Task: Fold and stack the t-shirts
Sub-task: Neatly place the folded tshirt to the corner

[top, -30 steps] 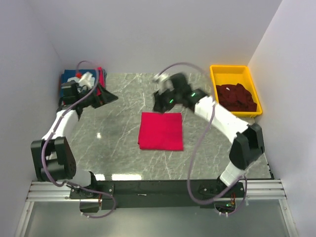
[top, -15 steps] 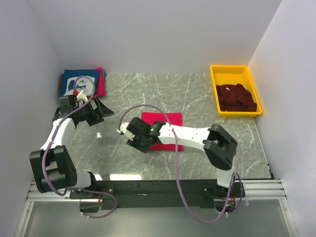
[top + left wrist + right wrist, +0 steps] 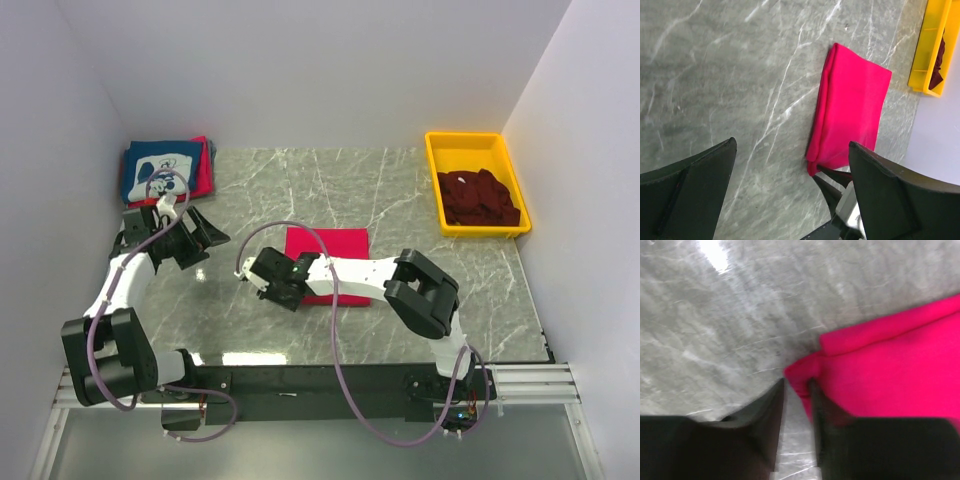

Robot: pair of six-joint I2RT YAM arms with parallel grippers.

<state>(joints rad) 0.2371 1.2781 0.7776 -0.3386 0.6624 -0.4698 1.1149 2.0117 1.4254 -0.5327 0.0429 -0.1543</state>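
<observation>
Right fingers (image 3: 765,420): low on the grey marbled worktop (image 3: 400,190), set either side of one corner of the folded bright red cloth t-shirt (image 3: 850,110). Gap between them is narrow and the corner sits at their tips. The wrist view is blurred, so I cannot tell if the cloth is pinched. The rest of the red t-shirt lies flat, spreading away beyond and to one side of these fingers.

Left fingers (image 3: 695,185): spread wide apart, nothing between them, above bare worktop. The red t-shirt lies ahead of them, well apart.

Navy blue t-shirt with white printed graphic (image 3: 160,165): behind the left fingers at the worktop's far corner, lying on another red t-shirt (image 3: 204,165) whose edge shows beside it.

Dark maroon t-shirts (image 3: 480,198): heaped in the yellow plastic bin (image 3: 465,143), far from both pairs of fingers.
</observation>
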